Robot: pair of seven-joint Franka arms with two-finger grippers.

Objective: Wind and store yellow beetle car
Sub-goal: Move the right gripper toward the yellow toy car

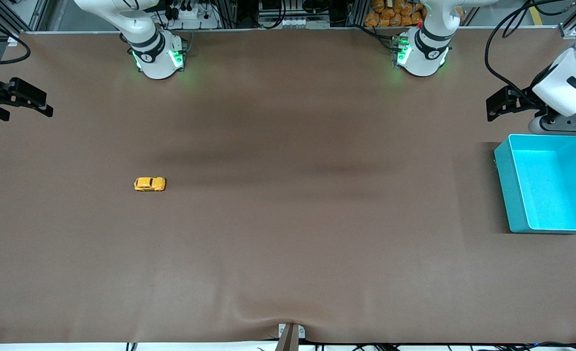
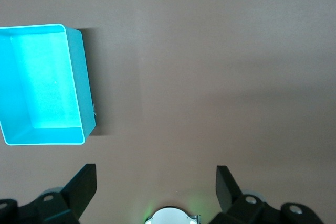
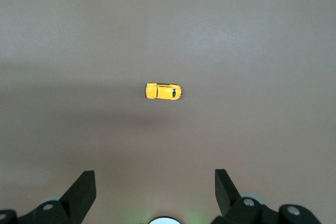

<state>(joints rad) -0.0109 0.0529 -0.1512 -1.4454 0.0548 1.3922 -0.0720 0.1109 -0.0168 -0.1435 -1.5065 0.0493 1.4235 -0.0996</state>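
Note:
The yellow beetle car (image 1: 149, 184) stands alone on the brown table, toward the right arm's end; in the right wrist view the car (image 3: 163, 91) lies well ahead of the fingers. My right gripper (image 1: 27, 114) hangs open high over the table at that end and holds nothing; in its wrist view the right gripper (image 3: 155, 182) shows wide-spread jaws. An empty teal bin (image 1: 507, 187) sits at the left arm's end. My left gripper (image 1: 490, 108) hovers open high above the table, to one side of the bin. In the left wrist view, the left gripper (image 2: 156, 179) is empty, with the bin (image 2: 84, 82) off to one side.
The two arm bases (image 1: 159, 56) (image 1: 422, 53) stand along the table's edge farthest from the front camera. A small metal clamp (image 1: 290, 334) sits at the nearest edge, where the brown mat (image 1: 268, 312) wrinkles slightly.

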